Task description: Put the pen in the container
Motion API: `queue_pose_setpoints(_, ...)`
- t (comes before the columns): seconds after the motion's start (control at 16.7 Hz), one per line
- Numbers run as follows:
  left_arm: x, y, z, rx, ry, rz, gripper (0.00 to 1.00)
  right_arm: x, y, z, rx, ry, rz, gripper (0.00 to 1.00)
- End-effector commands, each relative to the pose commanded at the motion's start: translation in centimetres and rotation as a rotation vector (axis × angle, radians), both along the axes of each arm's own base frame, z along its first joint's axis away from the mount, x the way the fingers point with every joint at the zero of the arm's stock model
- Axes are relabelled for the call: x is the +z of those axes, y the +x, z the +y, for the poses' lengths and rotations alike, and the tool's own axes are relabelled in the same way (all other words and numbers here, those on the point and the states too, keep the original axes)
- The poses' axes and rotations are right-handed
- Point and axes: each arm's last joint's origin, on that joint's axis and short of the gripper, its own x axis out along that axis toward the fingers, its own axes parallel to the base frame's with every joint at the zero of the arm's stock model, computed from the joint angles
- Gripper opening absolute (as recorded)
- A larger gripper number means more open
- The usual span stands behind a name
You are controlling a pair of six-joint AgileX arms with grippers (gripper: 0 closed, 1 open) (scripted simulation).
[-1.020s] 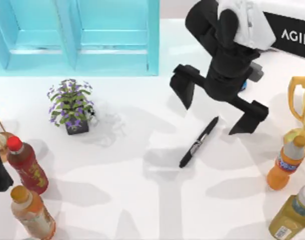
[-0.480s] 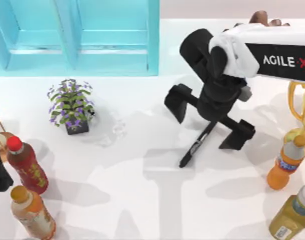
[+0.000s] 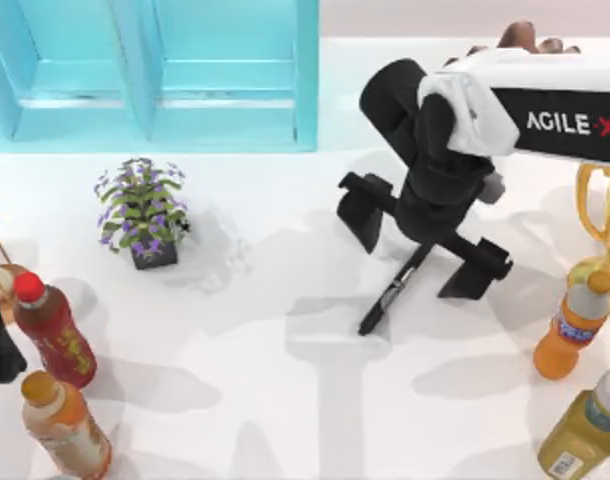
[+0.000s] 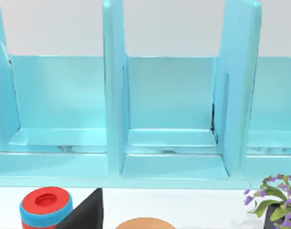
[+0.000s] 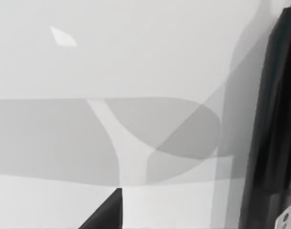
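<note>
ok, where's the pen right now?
In the top view the pen lies diagonally on the white table, right of centre, its upper end under the open right gripper, well right of the potted plant.

Black pen, turquoise container, purple-flowered plant, white table

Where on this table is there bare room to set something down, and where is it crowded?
Bare: the middle of the table, between the plant and the pen, forward to the near edge. Crowded: the bottles at the left edge and right edge, and the spot under the right gripper, open astride the pen. The blue container fills the back left.
</note>
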Motion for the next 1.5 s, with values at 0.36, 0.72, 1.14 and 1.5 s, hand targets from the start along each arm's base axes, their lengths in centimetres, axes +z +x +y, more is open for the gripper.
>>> queue_pose_setpoints(0.36,0.0,0.0,0.0,0.0,0.0,0.0,1.0,0.0,0.0,0.0,0.0,0.0,0.0,0.17)
queue_pose_setpoints(0.72,0.0,0.0,0.0,0.0,0.0,0.0,1.0,0.0,0.0,0.0,0.0,0.0,0.0,0.0)
queue_pose_setpoints(1.14,0.0,0.0,0.0,0.0,0.0,0.0,1.0,3.6,-0.4,-0.6,0.027,-0.029,-0.015,0.0)
queue_pose_setpoints(1.5,0.0,0.0,0.0,0.0,0.0,0.0,1.0,10.2,-0.4,-0.5,0.026,-0.035,0.003,0.0)
